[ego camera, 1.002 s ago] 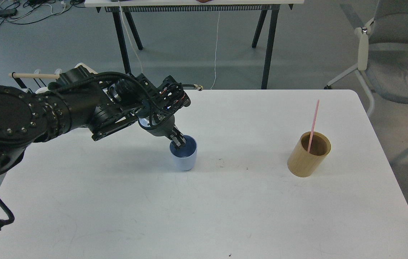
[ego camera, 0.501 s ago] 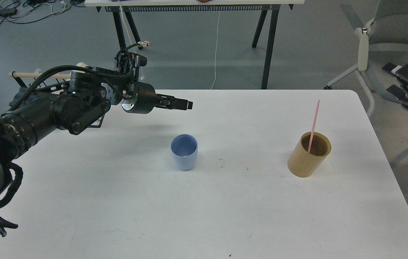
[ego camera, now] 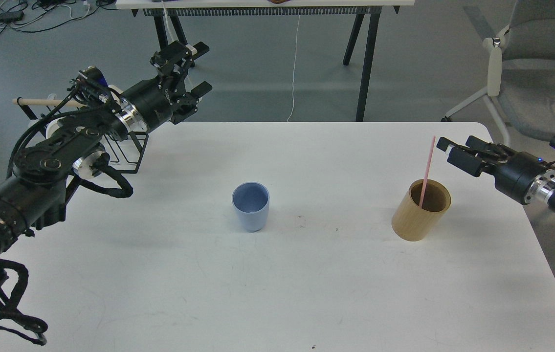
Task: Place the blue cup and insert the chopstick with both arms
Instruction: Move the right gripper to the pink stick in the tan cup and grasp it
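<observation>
Left gripper [ego camera: 198, 68] raised over the far left corner of the bench [ego camera: 277, 293], fingers spread wide, nothing between them. Blue cup [ego camera: 251, 206] upright on the bench, well apart from that gripper, nearer the robot and to its right, mouth up and empty. Right gripper [ego camera: 453, 150] reaching in from the right edge, held level above the bench, fingers parted with a narrow gap, gripping nothing. Pink chopstick [ego camera: 427, 170] just beside the right gripper's fingertips, on their left, not touching as far as can be told. Chopstick's lower end inside the tan wooden holder [ego camera: 420, 211], upper end leaning up and slightly right above the rim. Holder standing on the bench below and to the left of the right gripper, tilted look from this angle, mouth open toward the view. Cup and holder well apart, cup to the left, bare bench between them. Thin wooden dowel [ego camera: 47, 102] behind the left arm, beyond the bench edge.
</observation>
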### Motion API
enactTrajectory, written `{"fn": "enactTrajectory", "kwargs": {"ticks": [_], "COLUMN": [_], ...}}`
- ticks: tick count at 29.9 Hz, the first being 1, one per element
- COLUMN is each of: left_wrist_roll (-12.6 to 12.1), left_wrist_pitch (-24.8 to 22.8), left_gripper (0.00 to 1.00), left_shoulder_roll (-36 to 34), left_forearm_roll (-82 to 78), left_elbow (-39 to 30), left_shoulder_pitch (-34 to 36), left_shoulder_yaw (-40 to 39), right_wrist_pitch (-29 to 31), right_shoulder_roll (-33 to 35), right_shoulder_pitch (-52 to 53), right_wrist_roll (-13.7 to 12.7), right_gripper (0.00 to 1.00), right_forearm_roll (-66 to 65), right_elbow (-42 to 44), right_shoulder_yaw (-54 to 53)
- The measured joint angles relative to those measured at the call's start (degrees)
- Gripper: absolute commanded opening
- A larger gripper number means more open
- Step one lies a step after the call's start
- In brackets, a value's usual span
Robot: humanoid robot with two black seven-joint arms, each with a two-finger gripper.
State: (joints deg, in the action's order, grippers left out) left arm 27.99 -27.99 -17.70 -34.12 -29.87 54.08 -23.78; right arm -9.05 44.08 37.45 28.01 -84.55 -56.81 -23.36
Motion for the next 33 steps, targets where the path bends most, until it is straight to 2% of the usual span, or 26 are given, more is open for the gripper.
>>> {"fn": "enactTrajectory", "kwargs": {"ticks": [4, 7, 13, 18, 20, 23, 33], "left_wrist_roll": [0.0, 0.0, 0.0, 0.0, 0.0, 0.0, 0.0], "left_wrist_pitch": [0.0, 0.0, 0.0, 0.0, 0.0, 0.0, 0.0], "left_gripper": [0.99, 0.99, 0.99, 0.99, 0.99, 0.99, 0.99], "left_shoulder_roll": [0.2, 0.3, 0.3, 0.1, 0.2, 0.3, 0.3], "left_forearm_roll": [0.6, 0.7, 0.8, 0.8, 0.8, 0.8, 0.9], "left_elbow": [0.0, 0.0, 0.0, 0.0, 0.0, 0.0, 0.1], "left_shoulder_pitch": [-0.6, -1.2, -2.4, -2.9, -3.0, -3.1, -3.4], "left_shoulder_yaw": [0.0, -0.1, -0.1, -0.1, -0.1, -0.2, -0.2], "right_wrist_pitch": [-0.9, -1.3, -1.7, -1.7, -1.7, -1.7, -2.6], "right_shoulder_roll": [-2.8, -6.0, -8.7, -8.8, -8.8, -8.8, -8.2], "right_shoulder_pitch": [0.8, 1.0, 2.2, 2.5, 2.5, 2.5, 2.5], "right_wrist_roll": [0.0, 0.0, 0.0, 0.0, 0.0, 0.0, 0.0], "right_gripper": [0.89, 0.75, 0.57, 0.52, 0.46, 0.45, 0.24], "right_forearm_roll": [-0.2, -0.7, -1.6, -1.6, -1.6, -1.6, -1.7], "right_elbow": [0.8, 3.1, 5.1, 5.1, 5.0, 4.8, 4.7], "right_shoulder_yaw": [2.0, 2.4, 2.5, 2.5, 2.5, 2.6, 3.0]}}
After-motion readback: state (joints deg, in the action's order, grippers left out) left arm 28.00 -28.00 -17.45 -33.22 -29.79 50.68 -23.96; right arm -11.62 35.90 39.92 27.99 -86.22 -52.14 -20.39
